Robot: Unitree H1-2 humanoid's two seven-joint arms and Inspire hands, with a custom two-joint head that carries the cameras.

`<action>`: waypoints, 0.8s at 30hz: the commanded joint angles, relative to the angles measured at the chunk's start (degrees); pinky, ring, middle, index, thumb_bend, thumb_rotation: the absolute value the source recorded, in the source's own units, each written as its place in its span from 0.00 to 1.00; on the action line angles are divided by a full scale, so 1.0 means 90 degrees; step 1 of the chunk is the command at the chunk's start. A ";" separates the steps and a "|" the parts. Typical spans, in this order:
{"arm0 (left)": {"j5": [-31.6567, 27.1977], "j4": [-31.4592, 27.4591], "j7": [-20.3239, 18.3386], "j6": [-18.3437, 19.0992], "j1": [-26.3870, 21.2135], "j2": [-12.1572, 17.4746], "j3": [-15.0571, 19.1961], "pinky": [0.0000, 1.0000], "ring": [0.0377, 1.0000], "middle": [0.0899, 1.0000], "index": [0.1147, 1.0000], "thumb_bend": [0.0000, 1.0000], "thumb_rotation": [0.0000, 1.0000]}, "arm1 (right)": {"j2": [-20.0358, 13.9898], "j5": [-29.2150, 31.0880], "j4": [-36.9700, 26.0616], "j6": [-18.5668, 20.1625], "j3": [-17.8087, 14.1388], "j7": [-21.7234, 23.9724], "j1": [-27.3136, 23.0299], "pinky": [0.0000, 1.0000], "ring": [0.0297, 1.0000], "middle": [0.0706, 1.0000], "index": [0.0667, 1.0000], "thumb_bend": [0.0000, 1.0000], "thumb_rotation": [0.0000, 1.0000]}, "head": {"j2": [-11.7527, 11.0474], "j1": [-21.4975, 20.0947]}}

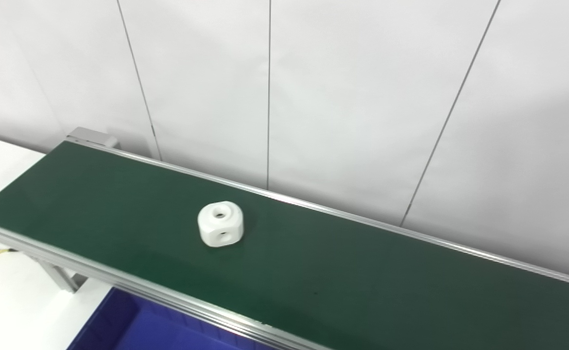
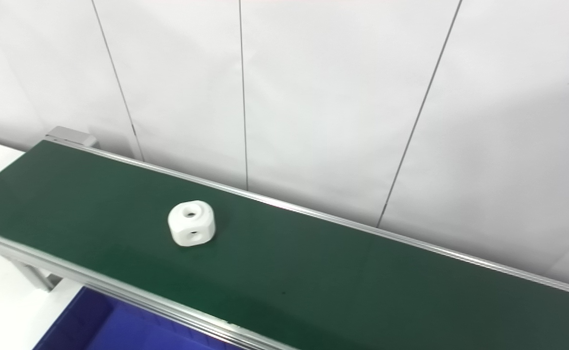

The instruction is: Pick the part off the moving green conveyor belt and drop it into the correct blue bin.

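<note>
- Low on my left I see a corner of the blue bin [image 1: 133, 325], tucked just under the near rail of the belt. The bit that shows holds nothing I can see.
- The white part [image 1: 220, 224] sits on the green belt [image 1: 362, 272], left of its middle, with one round hole on top and one on its side.
- I can't see either of my hands or arms, though my left hand is part open and my right is wide open; I can't tell where the part lies from them.
</note>
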 commanded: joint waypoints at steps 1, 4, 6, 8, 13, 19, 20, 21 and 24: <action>-0.0056 -0.0241 -0.0107 -0.0083 0.0078 -0.0048 0.0005 0.78 0.83 0.81 0.77 1.00 0.94 | 0.0049 0.0094 -0.0176 -0.0306 -0.0053 0.0137 0.0034 1.00 1.00 1.00 1.00 1.00 0.99 | 0.0013 -0.0021; -0.0052 -0.0321 -0.0173 -0.0083 0.0110 -0.0046 0.0049 0.78 0.83 0.81 0.77 1.00 0.93 | 0.0072 0.0091 -0.0194 -0.0306 -0.0079 0.0187 0.0043 1.00 1.00 1.00 1.00 1.00 0.98 | 0.0034 -0.0047; -0.0052 -0.0469 -0.0219 -0.0082 0.0160 -0.0037 0.0075 0.78 0.83 0.81 0.77 1.00 0.93 | 0.0095 0.0101 -0.0192 -0.0306 -0.0106 0.0223 0.0061 1.00 1.00 1.00 1.00 1.00 0.98 | 0.0062 -0.0066; -0.0047 -0.0725 -0.0272 -0.0081 0.0229 -0.0013 0.0081 0.78 0.82 0.81 0.77 1.00 0.90 | 0.0116 0.0076 -0.0203 -0.0306 -0.0132 0.0218 0.0080 1.00 1.00 1.00 1.00 1.00 0.97 | 0.0084 -0.0091; 0.0243 -0.1867 -0.0350 -0.0082 0.0479 -0.0003 0.0037 0.75 0.80 0.80 0.76 1.00 0.88 | 0.0131 0.0044 -0.0236 -0.0306 -0.0144 0.0233 0.0099 1.00 1.00 1.00 1.00 1.00 0.97 | 0.0117 -0.0116; 0.0226 -0.2921 -0.0511 -0.0081 0.0440 0.0096 -0.0059 0.75 0.80 0.79 0.75 1.00 0.80 | 0.0162 0.0038 -0.0249 -0.0306 -0.0136 0.0245 0.0094 1.00 1.00 1.00 1.00 1.00 0.97 | 0.0140 -0.0185; 0.0243 -0.3068 -0.0580 -0.0081 0.0422 0.0098 -0.0020 0.76 0.81 0.80 0.75 1.00 0.80 | 0.0165 0.0037 -0.0248 -0.0306 -0.0135 0.0249 0.0090 1.00 1.00 1.00 1.00 1.00 0.97 | 0.0140 -0.0185; 0.0281 -0.3192 -0.0650 -0.0079 0.0413 0.0094 0.0034 0.77 0.82 0.80 0.75 1.00 0.79 | 0.0165 0.0027 -0.0250 -0.0306 -0.0129 0.0245 0.0085 1.00 1.00 1.00 1.00 1.00 0.97 | 0.0146 -0.0201; 0.0472 -0.3559 -0.0974 0.0029 0.0324 0.0087 0.0255 0.79 0.83 0.82 0.76 1.00 0.77 | 0.0154 -0.0008 -0.0253 -0.0306 -0.0113 0.0233 0.0074 1.00 1.00 1.00 1.00 1.00 0.97 | 0.0146 -0.0201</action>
